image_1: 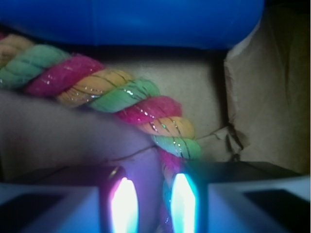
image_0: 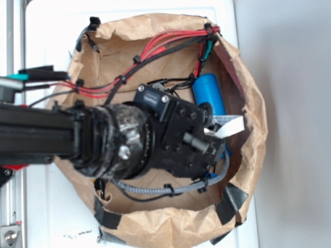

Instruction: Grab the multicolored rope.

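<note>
In the wrist view the multicolored rope runs from the left, under the blue bottle, down between the fingers of the gripper. The jaws look almost closed around it. I think the grab is nearly done; lifting is left.

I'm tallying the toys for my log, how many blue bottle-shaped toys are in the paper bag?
1. The blue bottle lies against the bag's right wall, beside the multicolored rope. The arm covers much of the bag, so another could be hidden.
</note>
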Tool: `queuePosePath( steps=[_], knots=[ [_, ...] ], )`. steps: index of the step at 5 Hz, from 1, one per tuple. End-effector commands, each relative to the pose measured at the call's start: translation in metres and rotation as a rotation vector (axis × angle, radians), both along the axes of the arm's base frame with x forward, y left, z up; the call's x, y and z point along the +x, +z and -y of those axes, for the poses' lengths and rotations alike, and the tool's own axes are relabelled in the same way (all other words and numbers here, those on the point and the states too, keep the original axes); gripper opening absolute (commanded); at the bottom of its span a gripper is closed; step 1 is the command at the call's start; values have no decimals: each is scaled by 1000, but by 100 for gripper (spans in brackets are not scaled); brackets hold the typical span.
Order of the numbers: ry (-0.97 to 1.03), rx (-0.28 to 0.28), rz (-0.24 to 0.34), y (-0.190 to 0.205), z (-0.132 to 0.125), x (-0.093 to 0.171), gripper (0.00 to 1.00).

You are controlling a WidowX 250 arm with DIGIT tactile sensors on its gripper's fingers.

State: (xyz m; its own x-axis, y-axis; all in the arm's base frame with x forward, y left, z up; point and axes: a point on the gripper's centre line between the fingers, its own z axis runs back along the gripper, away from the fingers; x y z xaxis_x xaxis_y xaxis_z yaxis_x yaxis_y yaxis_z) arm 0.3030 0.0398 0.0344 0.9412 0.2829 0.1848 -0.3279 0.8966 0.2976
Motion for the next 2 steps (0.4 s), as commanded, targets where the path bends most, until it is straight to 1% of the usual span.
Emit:
queuePosePath(
  steps=[1, 2],
  knots=[
    [35, -6, 37, 9, -10, 3, 0],
    [35, -6, 37, 9, -10, 3, 100]
  ],
)
